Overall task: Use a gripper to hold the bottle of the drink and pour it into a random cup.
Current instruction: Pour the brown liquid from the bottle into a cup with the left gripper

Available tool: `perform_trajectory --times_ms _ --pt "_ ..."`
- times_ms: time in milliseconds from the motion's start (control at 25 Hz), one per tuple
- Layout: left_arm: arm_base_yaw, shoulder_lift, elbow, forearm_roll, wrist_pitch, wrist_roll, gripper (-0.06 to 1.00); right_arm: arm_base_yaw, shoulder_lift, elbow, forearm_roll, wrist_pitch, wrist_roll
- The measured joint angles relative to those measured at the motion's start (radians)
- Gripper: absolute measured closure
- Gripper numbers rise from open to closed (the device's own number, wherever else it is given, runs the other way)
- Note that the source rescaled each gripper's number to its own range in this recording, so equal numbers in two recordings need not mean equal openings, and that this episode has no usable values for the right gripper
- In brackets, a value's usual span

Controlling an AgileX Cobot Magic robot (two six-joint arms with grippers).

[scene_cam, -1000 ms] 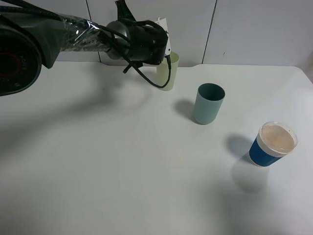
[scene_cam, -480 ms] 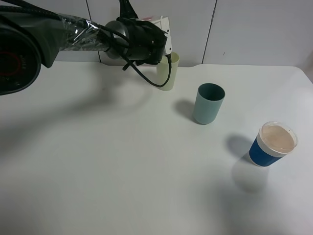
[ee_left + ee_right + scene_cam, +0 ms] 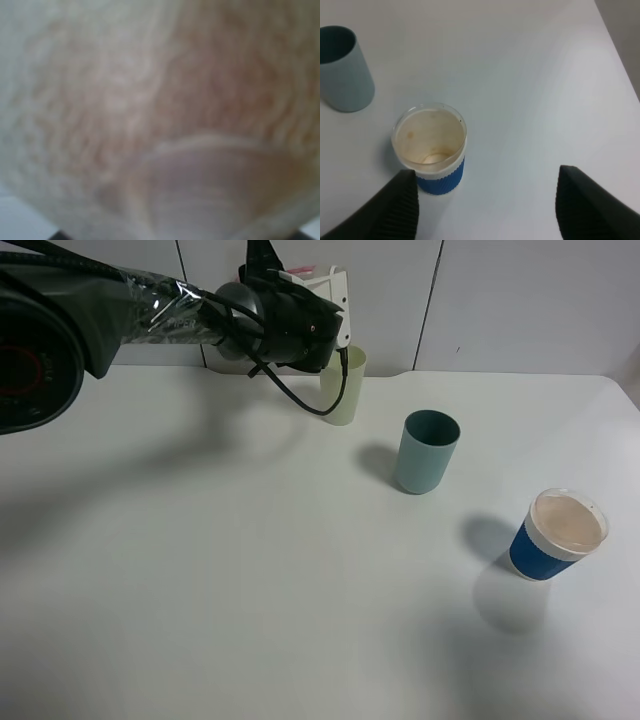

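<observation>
My left gripper (image 3: 337,308), a white head on the black arm, hangs at the back of the table just above the rim of the tall pale yellow-green cup (image 3: 346,395). It is shut on the bottle of the drink, which is almost hidden behind the arm in the exterior view. The bottle (image 3: 160,120) fills the left wrist view as a blurred clear body with brown liquid. My right gripper (image 3: 490,220) is open and empty, its dark fingers (image 3: 400,205) spread above the table near the blue cup.
A teal-green cup (image 3: 428,451) stands right of the yellow-green one, also in the right wrist view (image 3: 342,70). A blue cup with a white rim (image 3: 556,534) stands near the right edge and shows brown residue inside (image 3: 431,145). A white wall lies behind.
The left gripper head has risen and turned slightly over the yellow-green cup. The cups have not moved.
</observation>
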Motion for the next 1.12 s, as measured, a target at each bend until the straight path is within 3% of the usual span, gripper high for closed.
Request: perform_trajectory --times_ms 1120 --pt "0.0 0.0 0.0 0.063 0.069 0.045 0.94 0.0 0.0 0.0 -0.024 0.0 0.025"
